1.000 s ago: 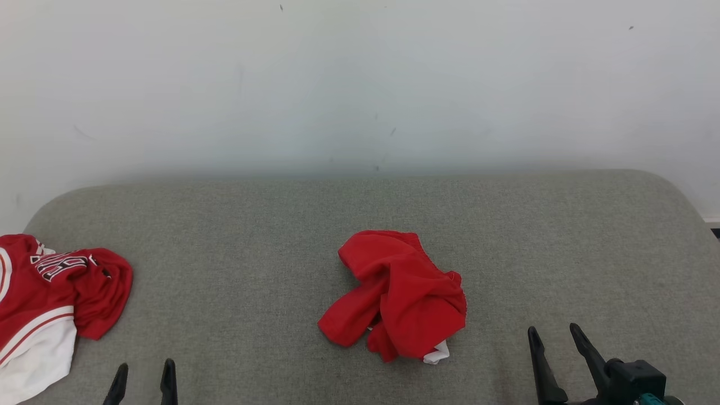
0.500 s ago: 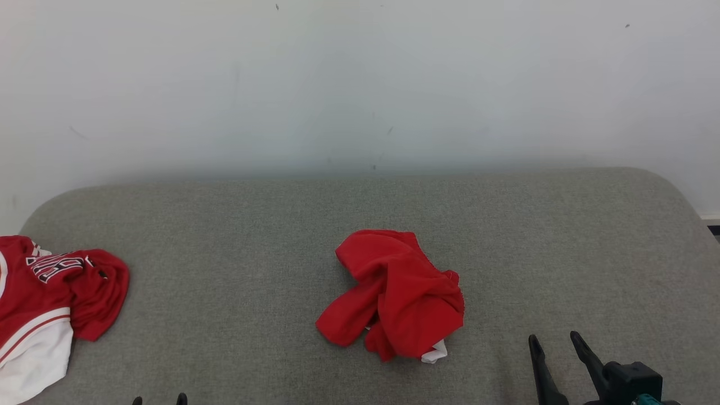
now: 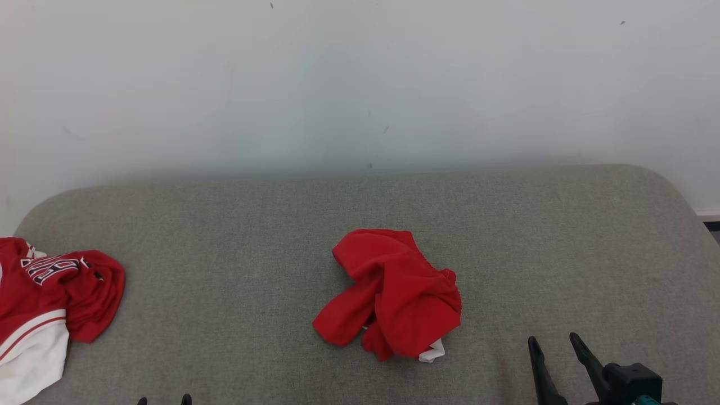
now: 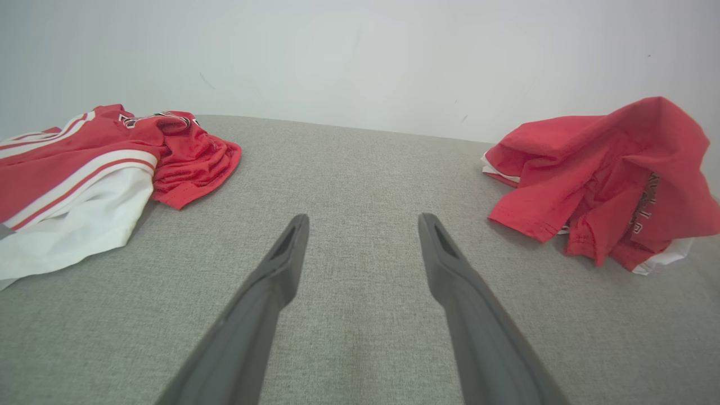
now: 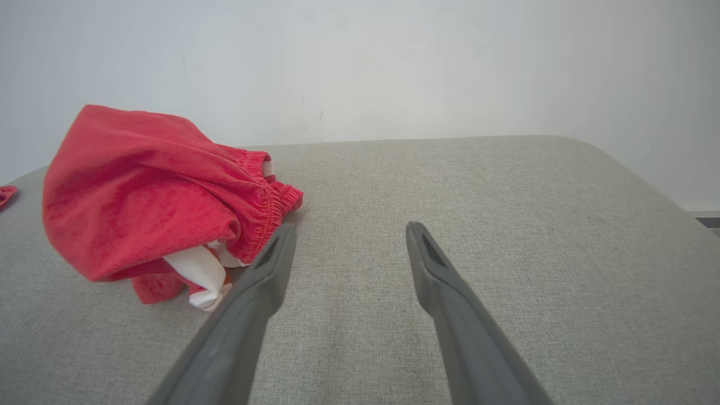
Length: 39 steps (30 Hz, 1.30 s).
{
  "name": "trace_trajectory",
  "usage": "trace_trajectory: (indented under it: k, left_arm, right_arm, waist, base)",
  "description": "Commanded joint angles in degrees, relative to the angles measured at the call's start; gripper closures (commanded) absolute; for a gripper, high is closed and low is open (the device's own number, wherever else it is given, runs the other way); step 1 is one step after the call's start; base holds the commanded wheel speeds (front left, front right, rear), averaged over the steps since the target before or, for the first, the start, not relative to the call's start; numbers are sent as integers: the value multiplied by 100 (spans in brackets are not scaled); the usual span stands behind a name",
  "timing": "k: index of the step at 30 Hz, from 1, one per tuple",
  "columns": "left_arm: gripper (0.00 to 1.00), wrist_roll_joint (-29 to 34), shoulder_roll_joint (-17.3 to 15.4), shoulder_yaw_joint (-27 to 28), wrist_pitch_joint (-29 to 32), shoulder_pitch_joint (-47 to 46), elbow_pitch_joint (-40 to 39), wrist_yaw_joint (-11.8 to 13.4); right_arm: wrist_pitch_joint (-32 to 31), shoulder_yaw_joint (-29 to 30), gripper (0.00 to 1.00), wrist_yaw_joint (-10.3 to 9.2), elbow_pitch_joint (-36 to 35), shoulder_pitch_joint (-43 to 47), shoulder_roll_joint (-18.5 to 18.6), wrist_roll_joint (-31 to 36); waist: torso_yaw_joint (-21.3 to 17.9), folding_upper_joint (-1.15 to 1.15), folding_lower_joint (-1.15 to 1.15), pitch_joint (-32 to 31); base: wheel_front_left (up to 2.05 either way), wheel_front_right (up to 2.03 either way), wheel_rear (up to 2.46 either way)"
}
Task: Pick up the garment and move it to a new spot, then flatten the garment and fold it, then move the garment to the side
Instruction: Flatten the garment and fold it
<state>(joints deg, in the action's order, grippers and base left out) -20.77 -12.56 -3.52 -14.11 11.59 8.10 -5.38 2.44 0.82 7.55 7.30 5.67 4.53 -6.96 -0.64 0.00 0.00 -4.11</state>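
A crumpled red garment [image 3: 394, 295] with a bit of white showing lies in a heap at the middle of the grey padded surface [image 3: 253, 225]. In the left wrist view the garment [image 4: 607, 180] sits off to the right, and in the right wrist view the garment [image 5: 146, 197] sits to the left. My right gripper [image 3: 554, 340] stands open at the lower right, a short way right of the heap, with nothing between its fingers. Only the tips of my left gripper [image 3: 163, 400] poke up at the bottom edge, open and holding nothing. Both grippers [image 4: 363, 222] [image 5: 349, 228] hover over bare fabric.
A red and white jersey [image 3: 45, 304] with lettering lies bunched at the left edge of the surface; the left wrist view has the jersey [image 4: 95, 163] at its left. A pale wall [image 3: 360, 84] rises behind the surface, whose far corners are rounded.
My left gripper has sunk toward the bottom edge, so only its tips remain. The right gripper has sunk slightly. The whole picture has shifted a little left and up as the camera moved.
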Motion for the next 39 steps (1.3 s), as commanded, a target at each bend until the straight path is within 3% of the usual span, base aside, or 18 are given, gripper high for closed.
trace_trajectory:
  k: [1,9,15,27,30,36,37,39]
  left_arm:
    - [0,-32,-21,-7,-15,-37,8,16]
    - [0,-112,41,-184,120,-166,-2,-31]
    - [0,-32,134,-627,318,-544,-99,-107]
    - [0,-173,327,-1744,810,-2036,666,-204]
    - [0,28,351,-1791,894,-2236,1027,-1]
    - [0,33,490,-1773,734,-2503,1444,160]
    - [22,29,508,-1770,701,-2536,1484,176]
    - [100,36,538,-1778,623,-2619,1546,168]
  right_arm:
    - [-11,8,0,-12,-15,39,-12,-12]
    - [-46,-80,0,-12,-19,-43,-22,-13]
    - [-69,-117,0,-12,-25,-92,4,-27]
    - [-6,-233,0,-12,34,-290,29,-58]
    - [24,-249,0,-12,69,-329,27,-80]
    - [92,-263,0,-12,141,-358,-3,-97]
    - [102,-267,0,-12,152,-369,-7,-100]
    - [120,-276,0,-12,170,-376,-10,-109]
  waist:
    - [-5,0,0,5]
    - [-150,0,0,58]
    - [-404,0,0,161]
    - [-1528,0,0,432]
    - [-1786,0,0,483]
    - [-2110,0,0,561]
    - [-2128,0,0,563]
    - [-2150,0,0,564]
  base:
    - [0,0,0]
    - [0,0,0]
    - [0,0,0]
    - [0,0,0]
    - [0,0,0]
    - [0,0,0]
    - [0,0,0]
    - [0,0,0]
